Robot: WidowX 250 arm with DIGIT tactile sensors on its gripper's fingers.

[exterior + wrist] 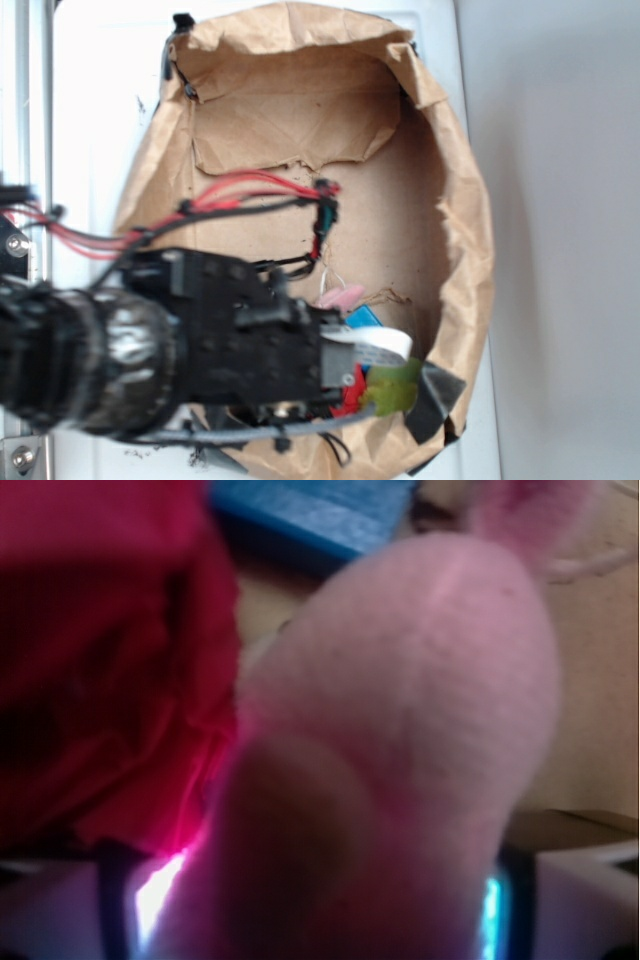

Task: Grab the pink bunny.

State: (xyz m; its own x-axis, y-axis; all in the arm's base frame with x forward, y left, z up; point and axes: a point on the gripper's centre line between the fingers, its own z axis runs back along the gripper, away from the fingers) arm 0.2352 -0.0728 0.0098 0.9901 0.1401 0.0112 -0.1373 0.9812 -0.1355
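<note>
The pink bunny (430,680) fills most of the wrist view, blurred and very close, with one ear (530,510) at the top right. It sits between the two fingers of my gripper (305,900). The right finger (510,910) is against its side, and a bright gap shows by the left finger (110,910). The jaws stand wide apart. In the exterior view only a pink bit of the bunny (340,297) shows beyond the arm, and my gripper (345,385) is low inside the brown paper bag (465,230).
A red wrinkly ball (100,660) lies tight against the bunny's left and shows in the exterior view (348,402). A blue block (310,515) lies behind. A yellow-green plush lump (395,390) lies near the bag's lower right wall.
</note>
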